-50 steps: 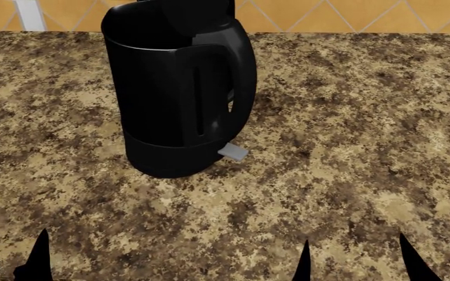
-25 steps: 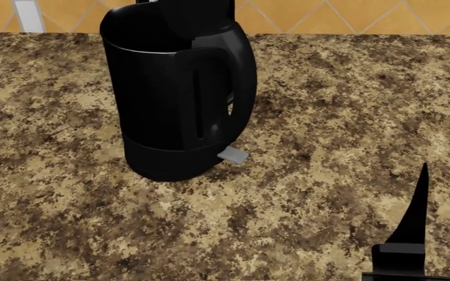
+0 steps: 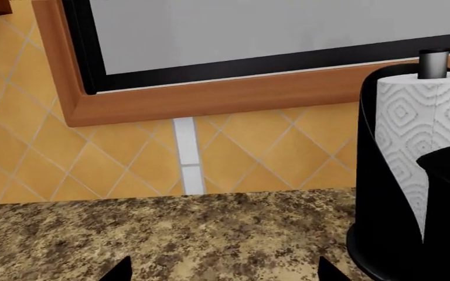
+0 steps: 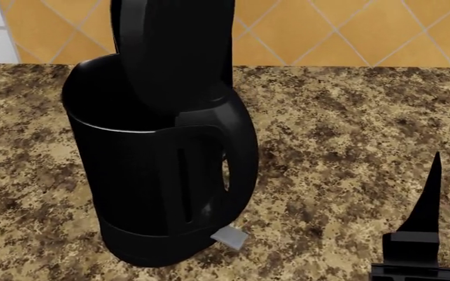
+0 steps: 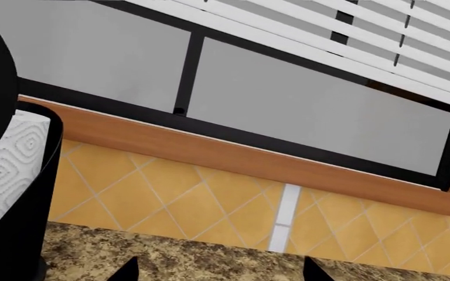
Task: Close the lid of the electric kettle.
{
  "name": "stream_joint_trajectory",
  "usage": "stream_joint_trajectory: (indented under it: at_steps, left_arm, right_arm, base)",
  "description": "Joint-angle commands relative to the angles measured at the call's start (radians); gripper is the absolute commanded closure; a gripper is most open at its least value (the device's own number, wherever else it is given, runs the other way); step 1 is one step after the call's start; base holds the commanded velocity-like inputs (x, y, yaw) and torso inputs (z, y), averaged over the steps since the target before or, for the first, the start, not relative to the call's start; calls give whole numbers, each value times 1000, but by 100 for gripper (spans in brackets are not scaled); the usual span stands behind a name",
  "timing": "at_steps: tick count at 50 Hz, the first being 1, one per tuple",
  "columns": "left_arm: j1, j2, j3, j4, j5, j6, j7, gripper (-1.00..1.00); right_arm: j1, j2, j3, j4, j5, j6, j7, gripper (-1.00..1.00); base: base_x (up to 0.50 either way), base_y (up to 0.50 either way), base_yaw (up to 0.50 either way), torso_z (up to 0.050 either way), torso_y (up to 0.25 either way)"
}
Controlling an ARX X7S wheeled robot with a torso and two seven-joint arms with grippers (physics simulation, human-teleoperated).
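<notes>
The electric kettle [image 4: 159, 187] stands on the speckled counter at centre-left of the head view, its loop handle and grey lever tab [image 4: 229, 237] facing me. Its lid [image 4: 174, 52] stands upright and open above the handle. One of my right gripper's fingers [image 4: 426, 205] rises at the lower right, well apart from the kettle. In the right wrist view my right gripper [image 5: 221, 270] is open and empty, with the kettle [image 5: 10, 234] off to one side. In the left wrist view my left gripper [image 3: 225, 272] is open and empty, the kettle [image 3: 381, 222] beside it.
A white paper-towel roll [image 3: 424, 129] stands behind the kettle; it also shows in the right wrist view [image 5: 6, 170]. An orange tiled backsplash [image 4: 350, 32] and a wood-framed window [image 5: 303, 117] close off the back of the granite counter [image 4: 350, 134].
The head view has shifted: the kettle now sits lower and larger, with more of the raised lid showing. The left fingertip left the head view; a right finger rose at lower right.
</notes>
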Motion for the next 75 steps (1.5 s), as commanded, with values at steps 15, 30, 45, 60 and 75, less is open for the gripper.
stream_joint_trajectory:
  at_steps: [15,30,45,60,75]
  left_arm:
    - [0,-19,-3,-5,-58,9,-45,-100]
    - [43,-7,-3,-5,-46,57,-59,-100]
    - [111,11,52,-41,58,168,-36,-100]
    - [163,26,-65,16,-43,117,-103,-100]
    - [170,-4,-140,20,-148,73,-154,-100]
  right_arm:
    - [58,43,-78,4,7,-38,24,-100]
    - [1089,-214,-577,177,309,339,-98,-100]
    - [1573,-513,-796,517,339,593,-276,-100]
    - [1529,-717,-957,755,118,537,-568,-100]
    - [1547,-776,-968,802,88,503,-596,-100]
  base:
    - [414,0,0,0,4]
    - [0,0,0,0,1]
    - [0,0,0,0,0]
    - [0,0,0,0,0]
    - [0,0,0,0,0]
